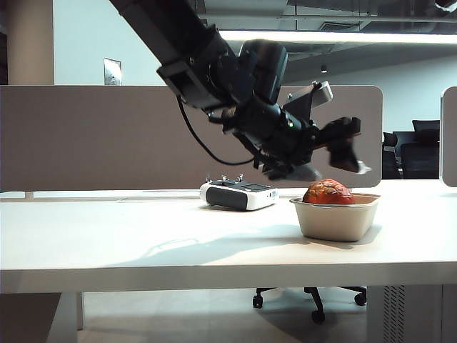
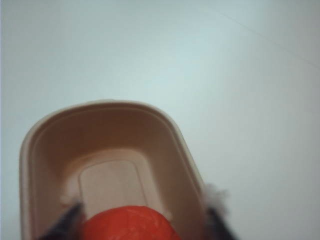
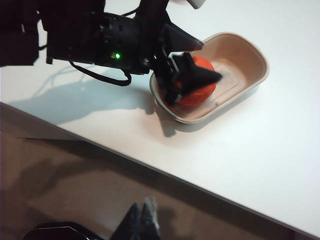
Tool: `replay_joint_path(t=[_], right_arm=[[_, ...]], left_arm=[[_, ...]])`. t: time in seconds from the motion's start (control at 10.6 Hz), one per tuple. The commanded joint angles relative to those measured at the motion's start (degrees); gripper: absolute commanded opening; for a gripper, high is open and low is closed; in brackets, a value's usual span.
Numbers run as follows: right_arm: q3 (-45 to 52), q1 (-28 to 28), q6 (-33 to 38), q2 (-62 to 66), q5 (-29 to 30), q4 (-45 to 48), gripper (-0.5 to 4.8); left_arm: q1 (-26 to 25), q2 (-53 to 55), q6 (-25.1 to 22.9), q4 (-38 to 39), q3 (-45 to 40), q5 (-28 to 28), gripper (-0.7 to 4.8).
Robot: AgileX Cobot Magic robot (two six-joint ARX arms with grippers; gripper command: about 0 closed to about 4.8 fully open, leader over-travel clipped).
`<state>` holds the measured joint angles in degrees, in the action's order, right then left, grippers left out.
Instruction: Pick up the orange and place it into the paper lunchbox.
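Observation:
The reddish-orange orange (image 1: 328,193) lies inside the beige paper lunchbox (image 1: 335,223) on the right part of the white table. My left gripper (image 1: 333,168) reaches across and hangs just above the fruit, open. In the left wrist view its two dark fingertips (image 2: 70,220) flank the orange (image 2: 127,225) with gaps, over the lunchbox (image 2: 105,106). The right wrist view shows the same: the black left gripper (image 3: 192,84) over the orange (image 3: 202,94) at the near end of the lunchbox (image 3: 250,55). My right gripper (image 3: 141,216) is shut, off the table edge over the floor.
A white-and-black handheld controller (image 1: 238,194) lies on the table left of the lunchbox. A grey partition runs behind the table. An office chair base (image 1: 312,296) stands under it. The table edge (image 3: 150,162) crosses the right wrist view.

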<state>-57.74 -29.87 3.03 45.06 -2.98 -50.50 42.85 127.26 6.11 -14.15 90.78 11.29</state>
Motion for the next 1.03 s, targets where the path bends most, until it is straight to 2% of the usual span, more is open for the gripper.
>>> replay_joint_path(t=[0.09,0.19,0.38,0.47,0.75,0.94,1.03], right_arm=[[-0.3,0.0,0.0,0.1,-0.9,0.6,-0.05],[-0.3,0.0,0.0,0.1,-1.2,0.6,-0.05],[-0.3,0.0,0.0,0.1,-1.2,0.6,-0.05],[-0.3,0.0,0.0,0.0,-1.2,0.7,-0.05],[-0.3,0.0,0.0,0.0,-1.2,1.3,-0.05],[-0.3,0.0,-0.1,-0.1,-1.2,1.5,-0.05],[-0.2,0.0,-0.1,-0.3,-1.2,1.5,-0.05]], left_arm=[[-0.1,-11.6,-9.6,22.4,0.4,-1.9,-0.06],[-0.1,-14.1,-12.2,30.5,0.4,-1.3,-0.06],[-0.1,-15.0,-13.7,33.9,0.4,-0.9,-0.06],[-0.1,-16.8,-14.7,39.2,0.3,-0.1,-0.06],[-0.1,-21.4,-16.0,46.4,0.3,0.3,-0.06],[-0.1,-26.7,-16.6,51.2,0.3,0.3,-0.06],[-0.1,-35.7,-17.6,54.9,-4.4,-0.6,-0.06]])
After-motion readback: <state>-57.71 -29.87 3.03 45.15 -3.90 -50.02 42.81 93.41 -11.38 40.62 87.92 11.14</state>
